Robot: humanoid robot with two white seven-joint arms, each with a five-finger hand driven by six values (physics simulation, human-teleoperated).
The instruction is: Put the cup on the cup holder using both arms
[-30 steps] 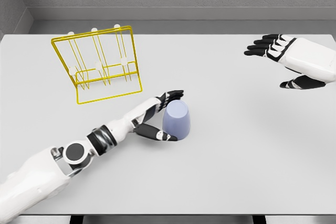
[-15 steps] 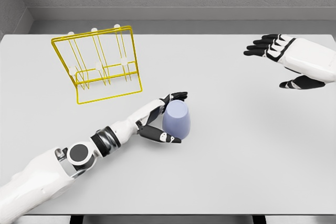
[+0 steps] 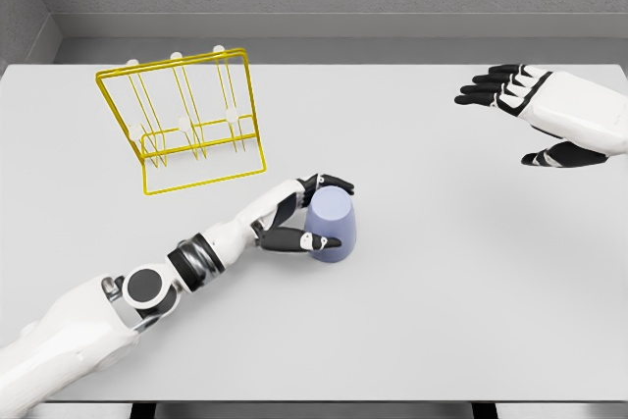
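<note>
The lavender cup (image 3: 331, 225) stands upside down on the worktop (image 3: 442, 282), gripped by the left hand (image 3: 294, 223) with fingers wrapped around it, the yellow cup holder (image 3: 186, 120) up-left, while the right hand (image 3: 535, 110) hovers open far right

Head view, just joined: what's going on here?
The left hand is closed around the lavender cup, which sits upside down on the white table. The yellow wire cup holder stands apart at the far left with nothing on it. The right hand hovers open at the far right, holding nothing.
</note>
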